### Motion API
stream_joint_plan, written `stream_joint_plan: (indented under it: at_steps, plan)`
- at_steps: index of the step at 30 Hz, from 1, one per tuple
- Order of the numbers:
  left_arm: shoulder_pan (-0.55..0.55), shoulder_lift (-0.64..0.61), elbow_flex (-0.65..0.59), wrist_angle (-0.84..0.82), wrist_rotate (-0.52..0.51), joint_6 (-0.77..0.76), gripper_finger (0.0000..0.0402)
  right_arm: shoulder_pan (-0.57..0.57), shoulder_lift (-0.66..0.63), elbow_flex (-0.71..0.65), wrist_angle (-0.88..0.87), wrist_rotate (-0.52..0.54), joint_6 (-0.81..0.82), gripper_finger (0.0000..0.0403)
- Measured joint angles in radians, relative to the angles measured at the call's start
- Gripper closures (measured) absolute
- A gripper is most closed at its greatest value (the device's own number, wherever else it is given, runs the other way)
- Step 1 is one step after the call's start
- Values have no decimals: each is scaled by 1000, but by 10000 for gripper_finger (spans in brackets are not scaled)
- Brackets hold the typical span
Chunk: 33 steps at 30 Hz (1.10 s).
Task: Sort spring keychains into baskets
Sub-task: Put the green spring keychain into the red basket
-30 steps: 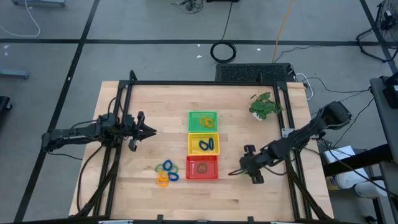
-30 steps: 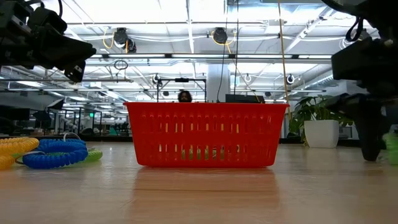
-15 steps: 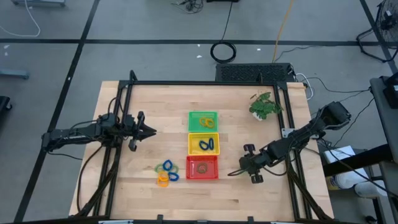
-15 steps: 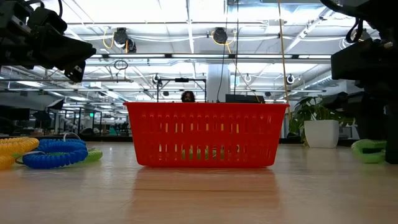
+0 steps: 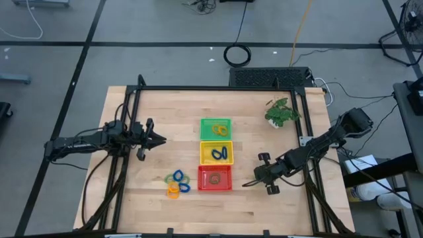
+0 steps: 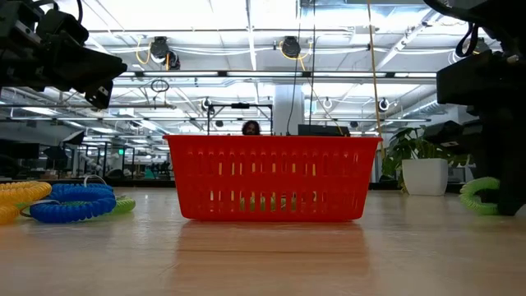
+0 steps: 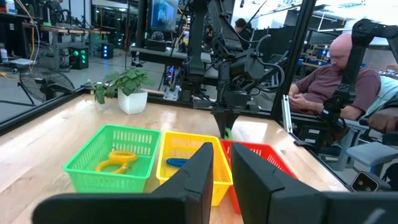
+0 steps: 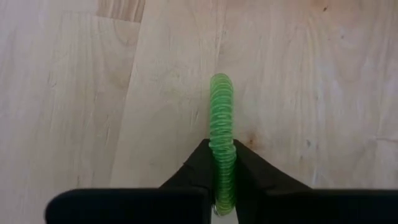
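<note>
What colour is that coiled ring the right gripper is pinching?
Green; the spring keychain shows best in the right wrist view.

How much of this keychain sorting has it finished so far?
Partly done: the green basket, yellow basket and red basket each hold something already. In hand: the right gripper has shut its jaws on a green keychain. Left: a cluster of keychains on the table, with the left gripper waiting.
</note>
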<state>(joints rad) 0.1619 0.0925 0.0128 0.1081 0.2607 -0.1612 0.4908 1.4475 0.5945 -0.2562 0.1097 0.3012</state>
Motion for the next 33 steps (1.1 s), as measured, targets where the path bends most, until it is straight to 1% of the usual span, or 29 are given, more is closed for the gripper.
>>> stream_joint_plan:
  at_steps: [6, 13, 33]
  plan:
    - [0, 0, 0, 0, 0, 0, 341, 0, 1, 0, 0, 0, 0, 374]
    - [0, 0, 0, 0, 0, 0, 341, 0, 1, -1, -1, -1, 0, 381]
    - [0, 0, 0, 0, 0, 0, 341, 0, 1, -1, 5, -1, 0, 380]
